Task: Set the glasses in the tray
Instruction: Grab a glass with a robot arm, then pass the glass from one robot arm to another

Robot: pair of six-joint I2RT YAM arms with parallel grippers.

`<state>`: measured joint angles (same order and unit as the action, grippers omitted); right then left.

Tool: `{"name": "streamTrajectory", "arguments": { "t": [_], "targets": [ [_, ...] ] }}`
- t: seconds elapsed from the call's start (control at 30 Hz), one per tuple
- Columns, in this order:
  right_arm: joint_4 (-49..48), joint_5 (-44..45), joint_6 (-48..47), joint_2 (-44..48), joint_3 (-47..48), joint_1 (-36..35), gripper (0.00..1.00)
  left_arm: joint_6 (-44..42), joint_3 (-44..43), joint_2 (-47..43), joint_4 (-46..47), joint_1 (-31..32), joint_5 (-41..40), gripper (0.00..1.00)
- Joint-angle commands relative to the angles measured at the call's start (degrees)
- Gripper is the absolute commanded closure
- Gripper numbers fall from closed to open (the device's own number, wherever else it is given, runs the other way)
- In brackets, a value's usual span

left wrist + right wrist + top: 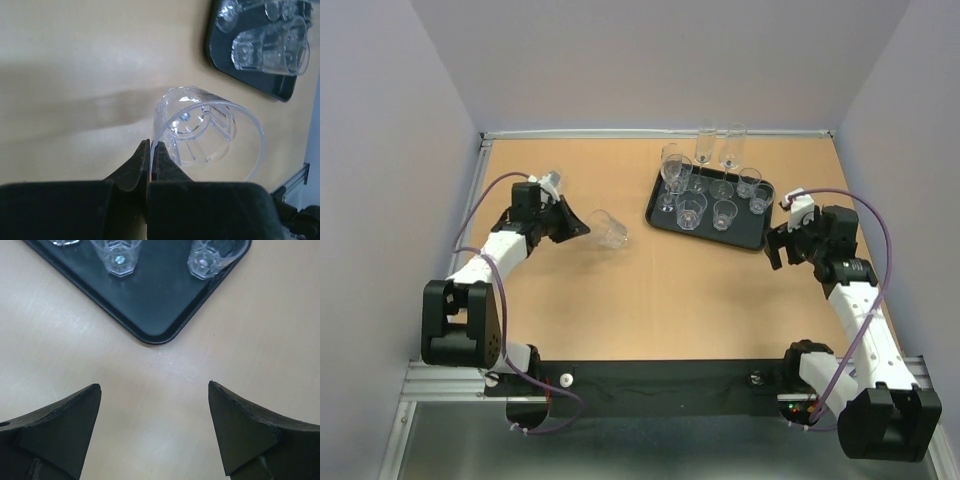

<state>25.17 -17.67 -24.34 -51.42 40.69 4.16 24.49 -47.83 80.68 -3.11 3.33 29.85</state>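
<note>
The tray (656, 215) is sitting at the back right of the table (650, 300), with glasses (692, 210) standing in it. Two flutes (705, 143) are standing in its back part. Left of it, a tumbler (608, 229) is lying sideways in the left gripper (582, 228). The right gripper (775, 250) is hovering beside the tray's near right corner.

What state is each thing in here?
Tumbler: tipped on its side, gripped by the rim.
Left jaws: shut on the tumbler's rim.
Right jaws: open, empty, near the tray's corner.
Tray: flat, holding several upright glasses.
Two flutes: upright, in the tray's back part.
</note>
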Motion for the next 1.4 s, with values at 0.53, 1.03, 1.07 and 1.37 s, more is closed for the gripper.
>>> {"name": "streamTrajectory", "arguments": {
  "t": [0.53, 1.03, 1.07, 1.37],
  "targets": [
    [18.6, -15.82, -4.93, -11.77, 21.71, -9.59, 0.0, 4.51, 5.12, -11.07, 9.0, 16.26, -9.1, 1.0],
    [20.54, -11.86, -5.63, -20.11, 31.55, -27.44, 0.0, 6.62, 7.75, -16.44, 9.53, 19.08, -14.02, 1.0],
    [20.53, -11.6, -5.55, -20.56, 32.6, -28.06, 0.0, 6.88, 8.02, -16.52, 9.53, 19.25, -14.2, 1.0],
    [20.62, -8.17, -4.49, -26.0, 38.14, -35.71, 0.0, 8.03, 8.37, -18.11, 9.53, 21.45, -17.62, 1.0]
  ]
}}
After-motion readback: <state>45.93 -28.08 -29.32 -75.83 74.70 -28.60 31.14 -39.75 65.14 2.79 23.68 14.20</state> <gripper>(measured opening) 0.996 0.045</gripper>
